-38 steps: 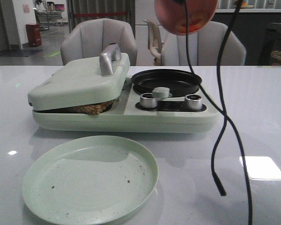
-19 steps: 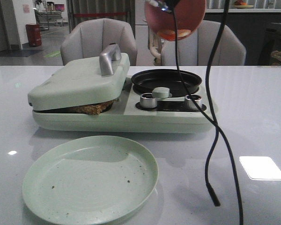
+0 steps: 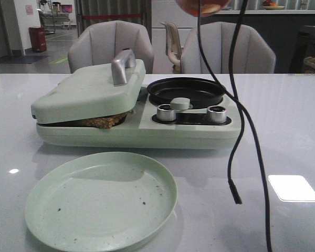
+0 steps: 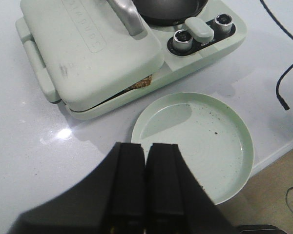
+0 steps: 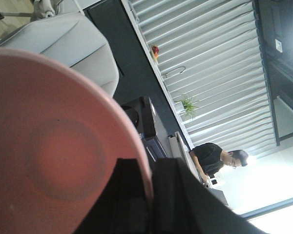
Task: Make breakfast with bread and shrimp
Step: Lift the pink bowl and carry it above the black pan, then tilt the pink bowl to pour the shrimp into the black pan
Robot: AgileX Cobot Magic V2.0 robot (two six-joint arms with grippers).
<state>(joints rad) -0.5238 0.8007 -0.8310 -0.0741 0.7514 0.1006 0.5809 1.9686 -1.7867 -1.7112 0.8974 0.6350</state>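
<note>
Pink bowl (image 5: 53, 161) rim pinched by right gripper (image 5: 151, 195) — left gripper (image 4: 145, 183) closed, empty; bread (image 3: 101, 122) mostly hidden.

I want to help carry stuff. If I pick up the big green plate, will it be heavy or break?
The green plate looks thin and matte like plastic, so it is probably light and unlikely to shatter. It is wide and shallow with a low rim, so it may tip if lifted by one edge. It should slide easily if pushed across the glossy table.
</note>
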